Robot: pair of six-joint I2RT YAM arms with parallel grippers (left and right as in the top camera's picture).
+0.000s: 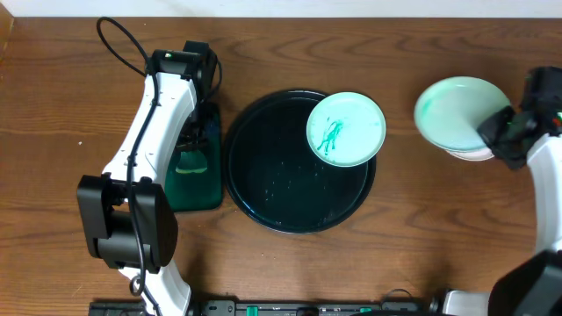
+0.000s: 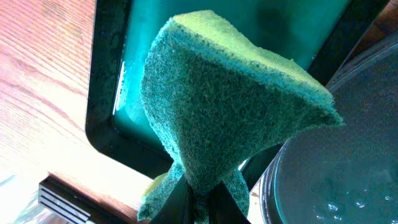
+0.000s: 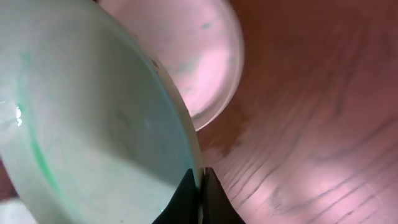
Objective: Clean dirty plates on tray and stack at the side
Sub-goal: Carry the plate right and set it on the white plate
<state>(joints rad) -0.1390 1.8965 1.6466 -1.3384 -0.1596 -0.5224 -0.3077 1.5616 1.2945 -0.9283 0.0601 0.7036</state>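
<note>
On a brown wood-grain surface [image 1: 395, 246], two robot arms are at work on a set of small plates. At centre lies the round black tray [image 1: 263, 189], glossy and beaded with droplets. One pale mint plate [image 1: 346, 129], streaked with green paint near its middle, sits at the tray's upper right in the overhead view and overlaps the raised rim.

The left jaws are clamped shut on a green sponge [image 2: 230, 106], pinching its lower end so that the pad fans out above them. The sponge hangs over a rectangular dark-green tray [image 2: 102, 124] just beside the black one.

Well to the right of the black tray, the right jaws are closed on the rim of a second mint plate [image 3: 93, 137], which is tilted and shows a faint green tint along one side. A white plate [image 3: 199, 56] rests on the wood beneath it (whether the two plates touch cannot be told from either view), with its edge peeking out below the mint one.
</note>
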